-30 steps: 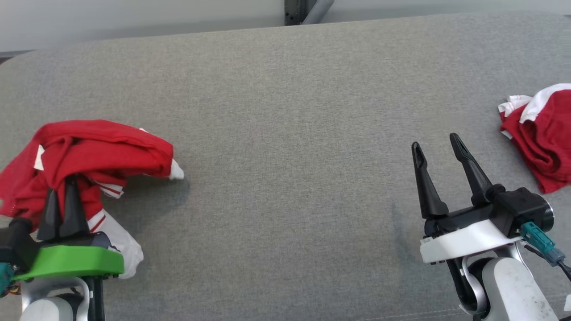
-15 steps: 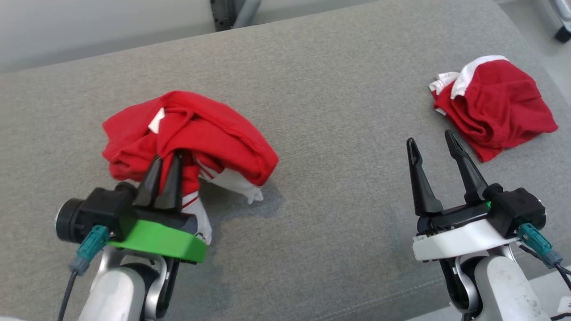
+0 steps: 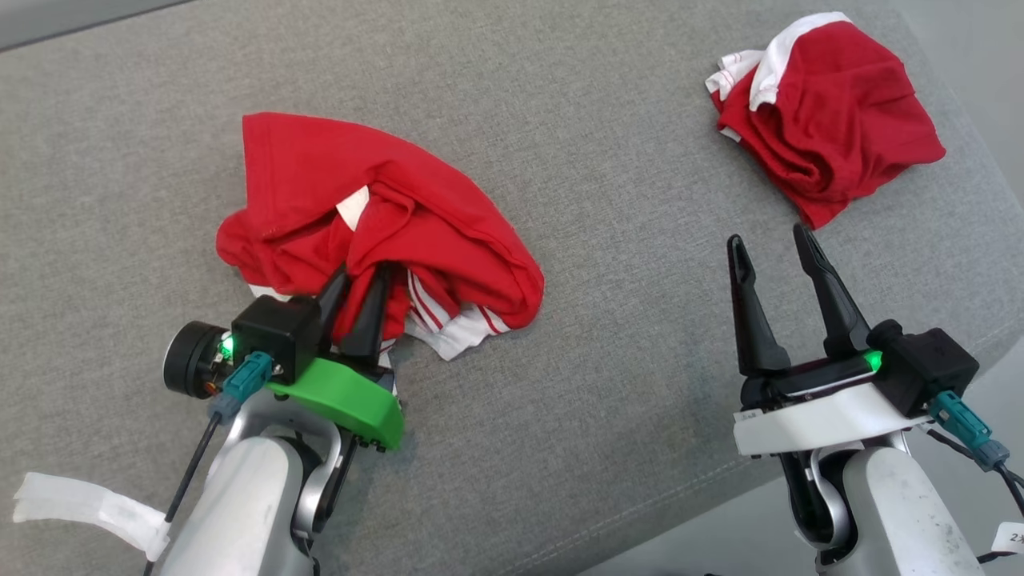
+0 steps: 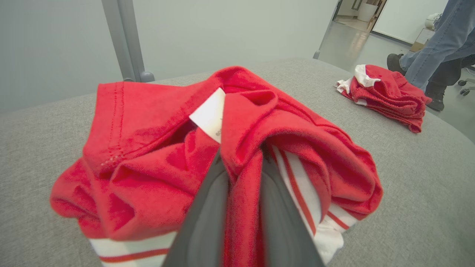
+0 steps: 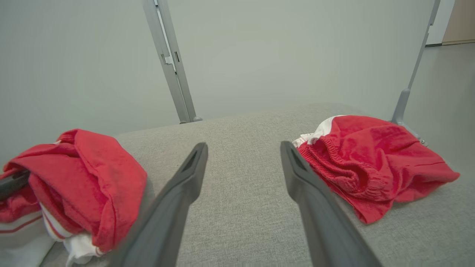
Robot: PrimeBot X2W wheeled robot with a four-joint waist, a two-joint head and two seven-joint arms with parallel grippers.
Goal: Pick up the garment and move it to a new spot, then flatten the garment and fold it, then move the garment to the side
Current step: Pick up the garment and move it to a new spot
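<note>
A crumpled red garment [image 3: 384, 216] with white, red-striped trim lies bunched on the grey padded surface at the left. My left gripper [image 3: 358, 280] is shut on a fold of the red garment [image 4: 245, 178]; the cloth runs between the two fingers [image 4: 207, 215], and a white label shows just above them. My right gripper [image 3: 768, 248] stands open above the grey surface at the lower right, with nothing between its fingers [image 5: 185, 185]. From the right wrist view the held red garment [image 5: 92, 178] sits at the far left.
A second red garment [image 3: 824, 120] with white trim lies crumpled at the far right, near the rounded edge of the grey surface [image 3: 624, 320]. A person's legs [image 4: 438, 44] in jeans stand beyond that edge. A grey post [image 5: 170, 63] rises behind the surface.
The head camera has turned, shifting the whole picture. My left gripper, still shut on the red garment, has carried it toward the middle of the surface, and the cloth has spread lower. The right gripper stays open.
</note>
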